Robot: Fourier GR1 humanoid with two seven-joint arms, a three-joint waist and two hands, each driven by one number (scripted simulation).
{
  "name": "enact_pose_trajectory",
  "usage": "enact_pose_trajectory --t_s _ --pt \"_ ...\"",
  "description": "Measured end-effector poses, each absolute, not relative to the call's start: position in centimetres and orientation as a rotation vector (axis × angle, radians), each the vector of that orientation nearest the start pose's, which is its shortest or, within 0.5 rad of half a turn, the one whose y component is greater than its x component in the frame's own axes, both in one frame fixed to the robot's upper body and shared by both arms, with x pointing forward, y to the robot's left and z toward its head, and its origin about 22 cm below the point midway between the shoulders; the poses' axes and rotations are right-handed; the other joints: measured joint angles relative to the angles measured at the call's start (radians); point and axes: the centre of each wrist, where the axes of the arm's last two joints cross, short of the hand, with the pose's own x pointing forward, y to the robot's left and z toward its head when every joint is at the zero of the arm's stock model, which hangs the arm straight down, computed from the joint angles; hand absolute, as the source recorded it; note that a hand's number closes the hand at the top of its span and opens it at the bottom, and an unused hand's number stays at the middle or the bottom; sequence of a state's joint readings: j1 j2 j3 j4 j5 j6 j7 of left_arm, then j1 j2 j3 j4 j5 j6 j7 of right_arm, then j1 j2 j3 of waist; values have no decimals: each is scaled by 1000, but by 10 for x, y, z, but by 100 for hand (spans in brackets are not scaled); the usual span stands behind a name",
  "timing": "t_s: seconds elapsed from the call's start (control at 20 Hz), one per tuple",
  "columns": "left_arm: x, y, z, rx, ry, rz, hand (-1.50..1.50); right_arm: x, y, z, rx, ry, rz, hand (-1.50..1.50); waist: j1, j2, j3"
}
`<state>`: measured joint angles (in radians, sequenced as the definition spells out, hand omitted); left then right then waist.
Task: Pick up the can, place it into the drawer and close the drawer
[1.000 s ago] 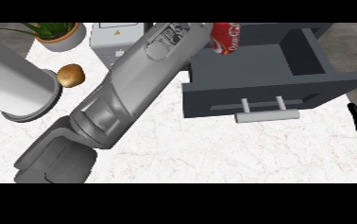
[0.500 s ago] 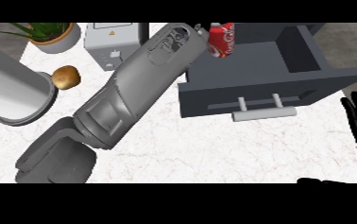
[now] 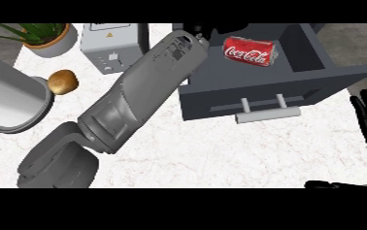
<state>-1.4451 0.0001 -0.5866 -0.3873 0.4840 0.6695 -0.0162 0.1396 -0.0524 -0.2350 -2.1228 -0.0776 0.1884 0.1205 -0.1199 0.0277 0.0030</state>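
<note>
One red aluminium drinks can lay on its side inside the open dark grey drawer, around its middle, with the label facing up. The left hand showed only as black fingers at the top of the head view, just left of the can; whether those fingers were spread or curled could not be determined, and no contact with the can was visible. The grey left forearm ran diagonally across the white marbled counter from the lower left and overlapped the drawer's left wall. Black parts of the right hand appeared at the right edge beside the drawer front; its finger position could not be determined either.

Judged from this, placement appeared complete and closing remained. The main hazards were as follows: the left forearm, positioned over the drawer's left wall, could be caught if the drawer were pushed before withdrawal; an off-centre push away from the pale bar handle could skew the drawer; the can, lying on its side, could roll during closing
</note>
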Motion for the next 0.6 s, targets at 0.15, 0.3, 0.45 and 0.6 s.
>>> enact_pose_trajectory --t_s 0.15,0.3,0.45,0.6 --pt "429 -10 176 296 -1778 -277 -150 184 -292 114 -142 -1877 38 -150 -4 3 0" --pt "430 -7 171 320 -1772 -260 -150 186 -289 116 -135 -1880 46 -150 -12 6 0" --pt "429 -7 168 343 -1774 -241 -150 189 -289 117 -128 -1883 47 -150 -17 7 0" --pt "430 -6 166 356 -1774 -221 -150 189 -290 118 -124 -1885 47 -150 -15 7 0"
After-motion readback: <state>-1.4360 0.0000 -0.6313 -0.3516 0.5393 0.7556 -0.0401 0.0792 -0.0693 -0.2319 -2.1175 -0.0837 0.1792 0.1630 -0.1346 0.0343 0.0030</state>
